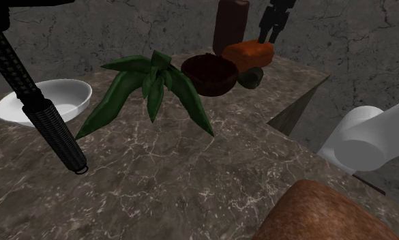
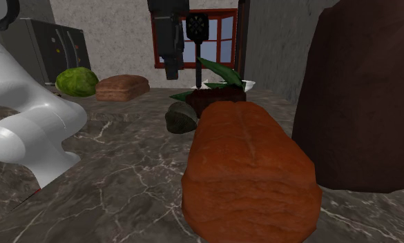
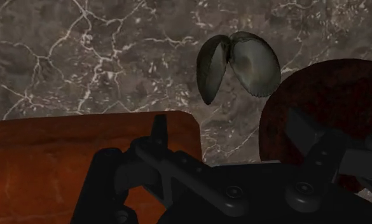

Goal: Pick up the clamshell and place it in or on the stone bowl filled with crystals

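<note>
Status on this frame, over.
Gripper open, empty, above counter. Clamshell lying free beside dark red bowl. Loaf close by, may crowd approach.

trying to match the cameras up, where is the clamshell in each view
Shoulder view: clamshell far back on the counter, right of the dark bowl, beside the orange-brown loaf.
Second exterior view: clamshell left of centre, by the loaf's far left corner.
Wrist view: clamshell lying open on the marble, next to the dark bowl.
Shared landmark: the orange-brown loaf.
</note>
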`<state>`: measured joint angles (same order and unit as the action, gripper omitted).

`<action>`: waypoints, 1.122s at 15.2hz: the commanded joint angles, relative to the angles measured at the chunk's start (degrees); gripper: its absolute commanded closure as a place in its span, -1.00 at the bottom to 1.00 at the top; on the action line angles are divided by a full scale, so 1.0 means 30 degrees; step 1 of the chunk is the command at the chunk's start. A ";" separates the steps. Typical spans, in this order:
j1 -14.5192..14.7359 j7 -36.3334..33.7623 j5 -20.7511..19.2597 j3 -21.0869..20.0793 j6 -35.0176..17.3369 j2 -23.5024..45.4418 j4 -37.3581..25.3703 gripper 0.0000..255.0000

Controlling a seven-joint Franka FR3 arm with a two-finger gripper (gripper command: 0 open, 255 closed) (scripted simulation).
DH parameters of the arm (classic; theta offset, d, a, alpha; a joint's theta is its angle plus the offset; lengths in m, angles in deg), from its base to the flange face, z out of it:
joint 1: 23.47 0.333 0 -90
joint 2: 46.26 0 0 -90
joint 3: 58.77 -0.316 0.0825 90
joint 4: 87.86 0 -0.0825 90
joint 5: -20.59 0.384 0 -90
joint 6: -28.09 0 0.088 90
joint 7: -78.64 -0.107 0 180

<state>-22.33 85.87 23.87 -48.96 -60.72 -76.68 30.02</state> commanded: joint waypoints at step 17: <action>-0.0085 -0.0149 -0.1146 -0.0735 -0.5278 -0.0484 0.5430 -1.00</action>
<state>-22.59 85.42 20.44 -51.16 -76.52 -78.13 46.28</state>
